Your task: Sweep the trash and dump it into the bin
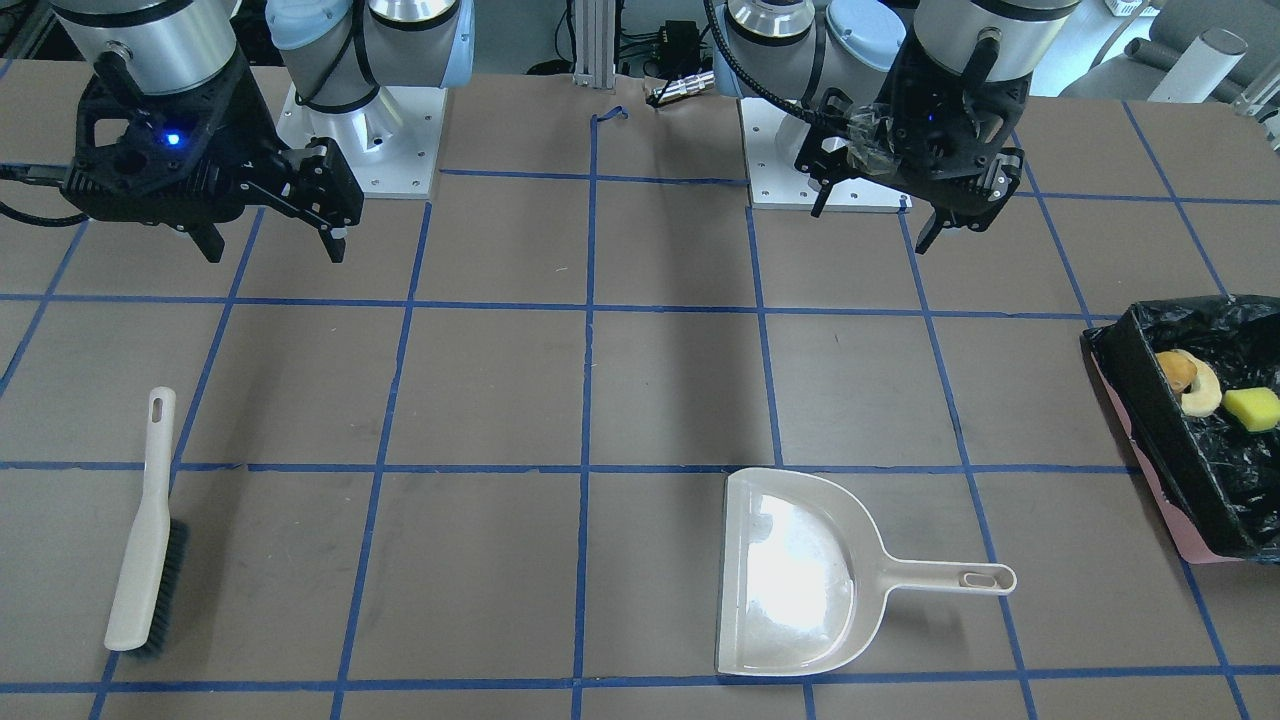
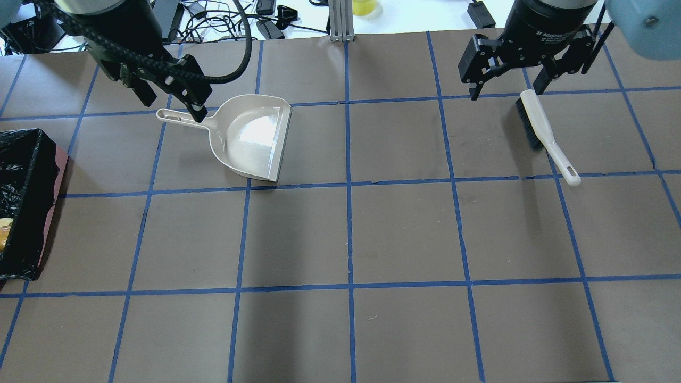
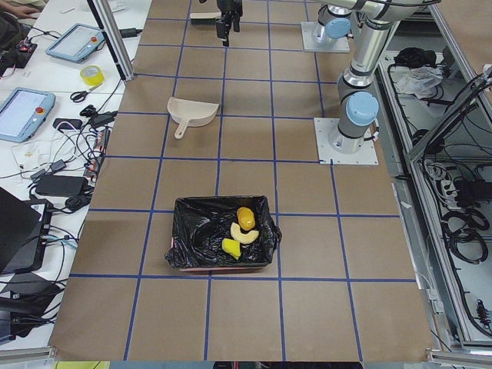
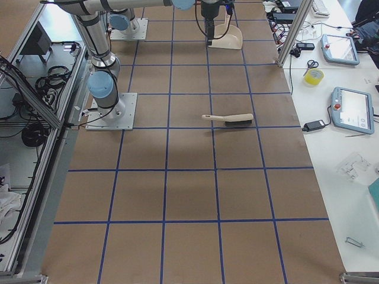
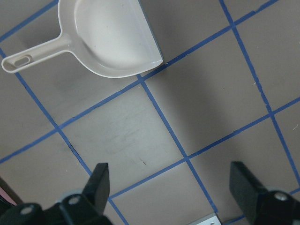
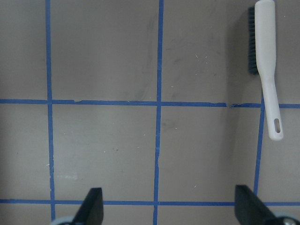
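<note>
The trash lies inside the bin (image 1: 1140,400), a pink box lined with a black bag at the table's end on my left. It is an orange-yellow lump (image 1: 1175,370), a pale crescent (image 1: 1207,392) and a yellow sponge (image 1: 1252,408). From the left end view, the lump (image 3: 245,217), crescent (image 3: 246,235) and sponge (image 3: 230,247) rest on the liner. My left gripper (image 2: 173,106) hangs open and empty above bare table near the beige dustpan (image 2: 250,135). The right gripper (image 2: 505,93) is open and empty too, raised beside the brush (image 2: 542,130).
The dustpan (image 1: 800,575) and the brush (image 1: 150,530) lie flat on the brown table with its blue tape grid. Both arm bases (image 1: 365,140) stand at the robot's side. Cables and tablets sit beyond the far table edge.
</note>
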`<state>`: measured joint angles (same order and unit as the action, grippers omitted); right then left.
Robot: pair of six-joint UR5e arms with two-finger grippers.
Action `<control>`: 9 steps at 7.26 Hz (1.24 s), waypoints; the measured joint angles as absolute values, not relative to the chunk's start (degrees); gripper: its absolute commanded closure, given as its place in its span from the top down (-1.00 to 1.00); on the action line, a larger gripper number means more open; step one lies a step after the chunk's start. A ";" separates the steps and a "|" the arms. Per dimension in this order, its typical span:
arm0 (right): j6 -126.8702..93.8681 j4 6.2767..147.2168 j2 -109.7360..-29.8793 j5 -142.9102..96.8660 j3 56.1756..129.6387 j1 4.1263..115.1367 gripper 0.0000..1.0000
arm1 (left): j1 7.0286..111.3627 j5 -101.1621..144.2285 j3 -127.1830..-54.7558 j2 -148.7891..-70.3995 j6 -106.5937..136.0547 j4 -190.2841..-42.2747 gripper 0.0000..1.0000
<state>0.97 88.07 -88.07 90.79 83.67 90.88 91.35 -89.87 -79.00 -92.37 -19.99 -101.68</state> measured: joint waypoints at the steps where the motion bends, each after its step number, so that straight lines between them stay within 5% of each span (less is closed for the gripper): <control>1: 0.97 88.05 -88.07 90.79 83.67 90.88 1.00 | 90.94 -89.82 -80.29 -91.21 -19.37 -101.37 0.83; 9: 0.97 88.07 -88.07 90.79 83.67 90.88 1.00 | 90.13 -87.27 -83.36 -88.52 -18.16 -100.96 0.94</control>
<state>0.97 88.07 -88.07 90.79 83.67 90.88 90.13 -87.27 -83.36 -88.52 -18.16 -100.96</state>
